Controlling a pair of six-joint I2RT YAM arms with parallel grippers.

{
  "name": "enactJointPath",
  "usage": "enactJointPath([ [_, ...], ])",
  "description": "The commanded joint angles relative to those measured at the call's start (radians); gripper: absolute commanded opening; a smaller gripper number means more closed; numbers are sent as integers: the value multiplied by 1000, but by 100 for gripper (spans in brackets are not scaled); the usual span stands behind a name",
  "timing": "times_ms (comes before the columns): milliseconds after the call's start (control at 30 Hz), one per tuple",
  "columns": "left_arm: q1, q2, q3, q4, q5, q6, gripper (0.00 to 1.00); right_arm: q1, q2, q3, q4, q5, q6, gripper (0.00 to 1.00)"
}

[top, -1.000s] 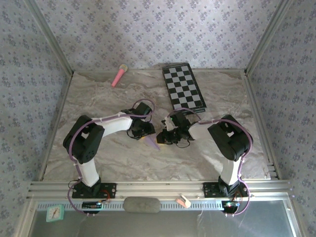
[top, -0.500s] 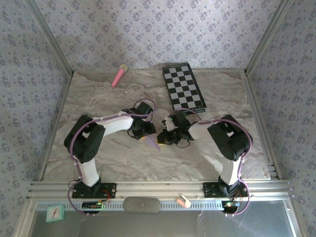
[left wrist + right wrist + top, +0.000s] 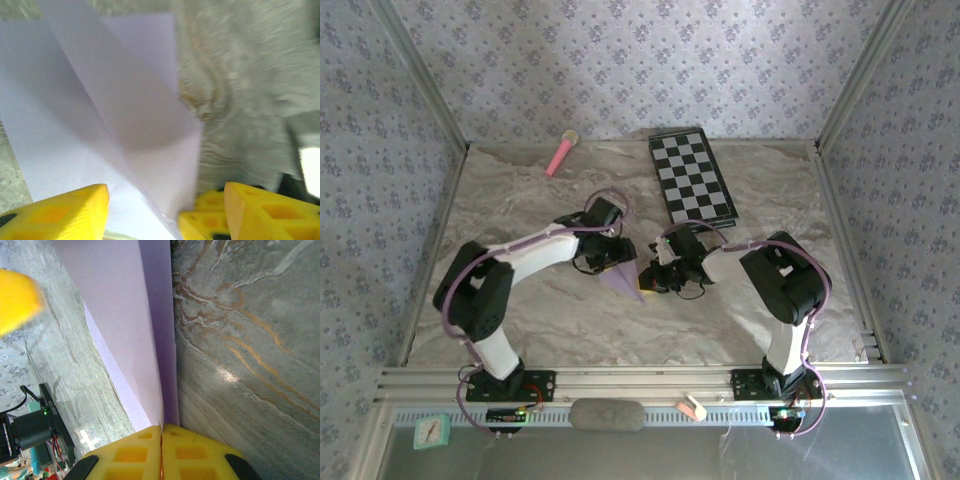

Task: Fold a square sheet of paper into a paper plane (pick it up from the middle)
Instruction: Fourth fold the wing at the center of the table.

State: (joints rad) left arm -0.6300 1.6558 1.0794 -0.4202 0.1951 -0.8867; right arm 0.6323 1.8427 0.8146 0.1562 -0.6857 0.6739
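The square sheet of paper [image 3: 623, 275] is pale lilac and folded into a creased, pointed shape, resting on the marble-patterned table mid-scene. My right gripper [image 3: 655, 277] is shut on its folded edge. In the right wrist view the yellow fingers [image 3: 135, 450] of the right gripper [image 3: 161, 429] meet on the paper [image 3: 125, 325] at the crease. My left gripper [image 3: 605, 257] is just over the back part of the sheet. Its jaws [image 3: 165, 205] stand open and wide apart, with the paper [image 3: 100, 125] between them, not clamped. The right gripper's fingertips [image 3: 207, 215] show beside the sheet's lower edge.
A black-and-white checkered board [image 3: 692, 177] lies at the back right. A pink microphone-like stick [image 3: 561, 153] lies at the back left. Patterned walls and metal rails [image 3: 845, 260] enclose the table. Small items sit on the front rail [image 3: 620, 380].
The left arm's elbow swung out to the left and its gripper opened wider. The paper now shows broader between the grippers. The right gripper closed tight and stayed in place.
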Motion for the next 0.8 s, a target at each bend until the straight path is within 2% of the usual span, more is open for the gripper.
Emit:
enactJointPath([
  [0,21,-96,-81,147,92,0,62,1,59,-38,-129,61,4,8],
  [233,29,-91,-263,466,276,-42,45,1,65,-29,-138,63,0,8],
  [333,30,-58,-299,558,317,-60,38,1,66,-30,-141,64,-2,8],
  [533,29,-5,-314,583,323,-54,29,1,67,-24,-148,66,-5,8],
  [767,27,31,-320,575,311,-47,27,1,70,-24,-147,66,-5,8],
])
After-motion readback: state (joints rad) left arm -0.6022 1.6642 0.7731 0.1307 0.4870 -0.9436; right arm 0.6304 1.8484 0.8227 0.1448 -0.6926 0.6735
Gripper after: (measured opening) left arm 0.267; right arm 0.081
